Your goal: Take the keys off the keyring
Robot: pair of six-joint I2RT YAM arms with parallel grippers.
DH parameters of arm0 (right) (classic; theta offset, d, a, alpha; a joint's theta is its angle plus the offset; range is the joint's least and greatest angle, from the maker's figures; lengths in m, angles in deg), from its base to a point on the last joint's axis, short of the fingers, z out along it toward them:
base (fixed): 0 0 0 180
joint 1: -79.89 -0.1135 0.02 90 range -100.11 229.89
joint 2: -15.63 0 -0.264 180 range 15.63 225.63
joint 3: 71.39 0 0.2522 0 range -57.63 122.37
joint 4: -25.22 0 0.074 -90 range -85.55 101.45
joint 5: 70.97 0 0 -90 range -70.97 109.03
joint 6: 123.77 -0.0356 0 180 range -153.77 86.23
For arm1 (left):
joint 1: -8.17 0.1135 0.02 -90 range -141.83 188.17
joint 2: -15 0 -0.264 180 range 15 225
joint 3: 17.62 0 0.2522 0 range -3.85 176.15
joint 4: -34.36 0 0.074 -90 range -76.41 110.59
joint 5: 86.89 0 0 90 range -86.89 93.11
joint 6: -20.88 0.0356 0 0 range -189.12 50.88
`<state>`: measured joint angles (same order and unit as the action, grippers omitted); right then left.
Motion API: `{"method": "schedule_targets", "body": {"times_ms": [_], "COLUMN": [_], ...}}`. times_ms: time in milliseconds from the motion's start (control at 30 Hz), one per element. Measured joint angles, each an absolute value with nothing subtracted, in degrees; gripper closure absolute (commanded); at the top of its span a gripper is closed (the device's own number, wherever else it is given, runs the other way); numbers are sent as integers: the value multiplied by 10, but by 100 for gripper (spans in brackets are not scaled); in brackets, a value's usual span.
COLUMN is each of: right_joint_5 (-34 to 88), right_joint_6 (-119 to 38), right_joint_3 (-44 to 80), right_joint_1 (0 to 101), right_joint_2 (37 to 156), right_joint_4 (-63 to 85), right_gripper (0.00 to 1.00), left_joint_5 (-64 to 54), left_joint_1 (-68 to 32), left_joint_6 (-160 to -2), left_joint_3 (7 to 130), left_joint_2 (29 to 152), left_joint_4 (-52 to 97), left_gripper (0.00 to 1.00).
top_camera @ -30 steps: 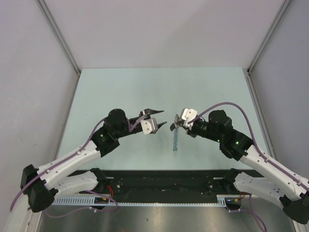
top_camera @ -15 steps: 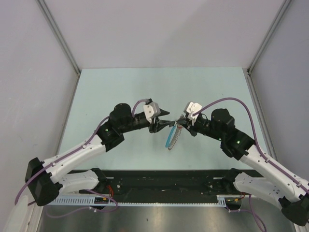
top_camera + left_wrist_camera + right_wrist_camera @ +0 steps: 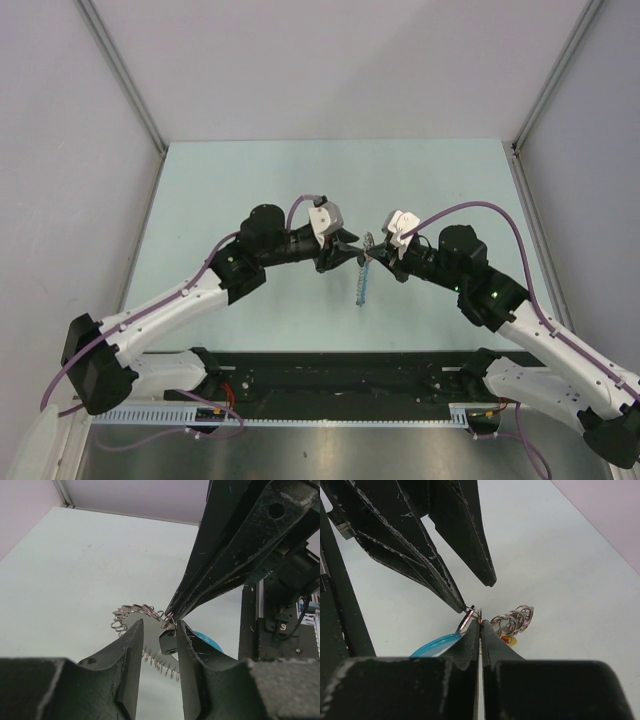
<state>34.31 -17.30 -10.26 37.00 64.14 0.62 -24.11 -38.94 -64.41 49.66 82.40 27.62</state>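
Having advanced, the spread left tool [image 3: 159,625] now touches the keyring [image 3: 474,613], which the right tool [image 3: 480,622] pinches; the keys [image 3: 513,620] appear still attached, none removed.

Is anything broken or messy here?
No, nothing looks broken or spilled. The only funny bit: the right tool is pinched shut on the tiny keyring, so the keys and blue strap hang beside it, while the open left tool pokes at the ring.
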Motion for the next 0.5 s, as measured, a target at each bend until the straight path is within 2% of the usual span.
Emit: {"method": "schedule_targets", "body": {"times_ms": [133, 367, 400, 433, 500], "right_joint_5": [343, 342, 342, 342, 342], "right_joint_6": [-173, -175, -175, -175, -175], "right_joint_3": [-103, -103, -103, -103, -103], "right_joint_1": [370, 370, 370, 370, 370], "right_joint_2": [641, 641, 641, 641, 641], "right_joint_4": [6, 6, 6, 6, 6], "right_gripper": [100, 100, 100, 100, 100], "left_joint_5": [-241, -246, -247, -248, -252], "left_joint_1": [-389, -389, -389, -389, -389], "left_joint_6": [-644, -644, -644, -643, -643], "left_joint_3": [499, 521, 525, 528, 530], "left_joint_2": [824, 841, 845, 849, 853], "left_joint_4": [261, 235, 233, 232, 229], "left_gripper": [62, 69, 72, 82, 92]}}
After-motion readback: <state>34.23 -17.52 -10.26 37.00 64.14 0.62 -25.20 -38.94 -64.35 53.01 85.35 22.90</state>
